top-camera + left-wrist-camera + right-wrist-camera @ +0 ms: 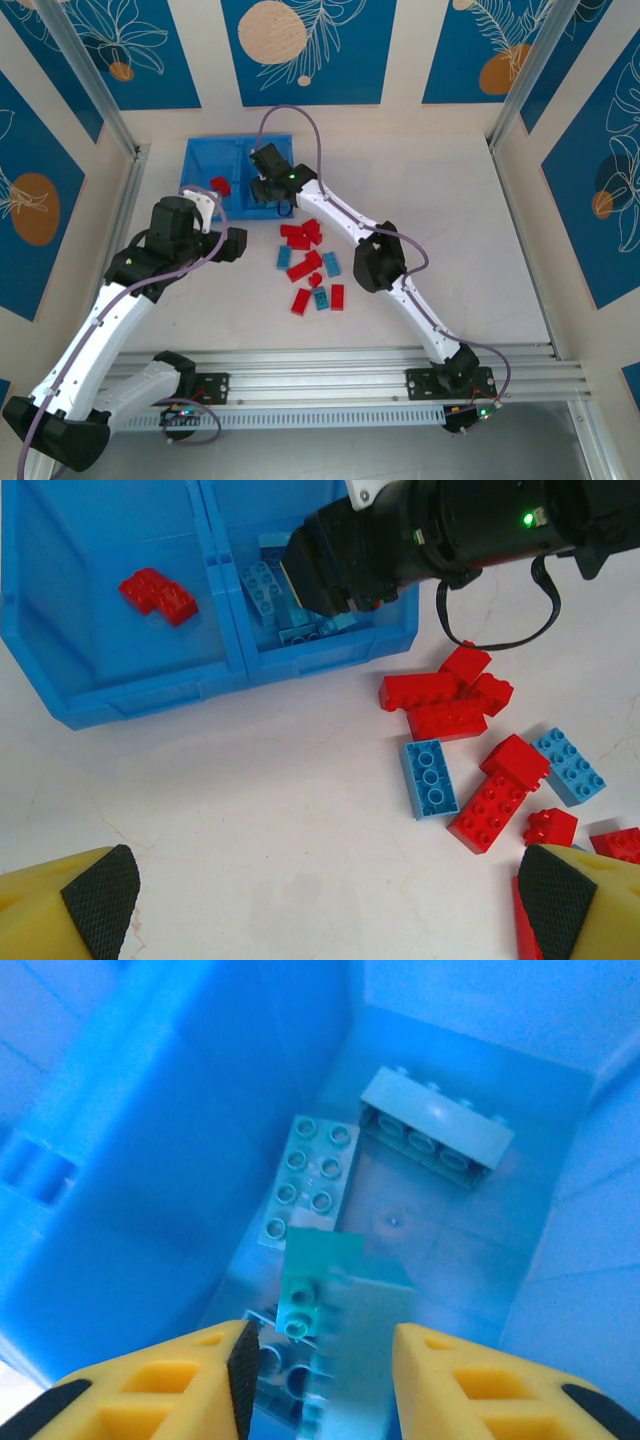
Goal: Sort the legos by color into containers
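Legos lie in a loose heap on the white worktop, just in front of the blue tray; most are red, a few light blue. From the left wrist camera, one light blue brick lies flat just beside a red cluster. Inside the tray, the left compartment holds a couple of red bricks; the right compartment holds light blue bricks. The right pincer hangs over that right compartment with its yellow fingers spread; a blurred light blue brick shows between and below them, and whether it touches either finger cannot be told. The black wrist of that arm, with a small green light glowing on it, blocks part of the right compartment from the left wrist camera. The left pincer is spread wide over bare worktop near the heap, holding nothing. Blue wall panels printed with leaves and orange discs stand around; a metal rail runs along the near edge.
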You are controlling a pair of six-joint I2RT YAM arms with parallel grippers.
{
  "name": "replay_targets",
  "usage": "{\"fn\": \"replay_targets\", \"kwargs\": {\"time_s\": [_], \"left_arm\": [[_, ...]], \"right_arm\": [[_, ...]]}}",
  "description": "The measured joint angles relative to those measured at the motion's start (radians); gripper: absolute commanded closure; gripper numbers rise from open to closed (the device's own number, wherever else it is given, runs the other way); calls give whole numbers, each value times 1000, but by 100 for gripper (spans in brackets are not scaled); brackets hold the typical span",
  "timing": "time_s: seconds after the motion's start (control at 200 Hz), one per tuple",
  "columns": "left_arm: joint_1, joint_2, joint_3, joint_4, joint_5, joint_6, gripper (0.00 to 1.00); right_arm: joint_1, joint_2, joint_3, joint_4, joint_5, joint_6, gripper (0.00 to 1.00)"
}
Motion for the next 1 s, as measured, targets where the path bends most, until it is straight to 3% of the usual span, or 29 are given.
{"fn": "replay_targets", "kwargs": {"time_s": [0.215,0.365,0.545,0.685,0.895,1.0], "left_arm": [[0,14,0,2,24,-2,0],[-3,64,0,5,127,8,0],[-95,165,0,15,256,106,2],[-194,310,31,-2,285,190,8],[-242,607,168,-42,269,211,20],[-254,755,275,-105,244,235,31]], "right_arm": [[0,-48,7,-21,-18,63,56],[-15,-222,-98,-56,-83,131,51],[-105,-588,-389,-49,-190,196,46],[-217,-845,-668,-23,-231,226,44],[-294,-1014,-964,-47,-273,262,42],[-325,-1125,-1158,-34,-293,290,40]]}}
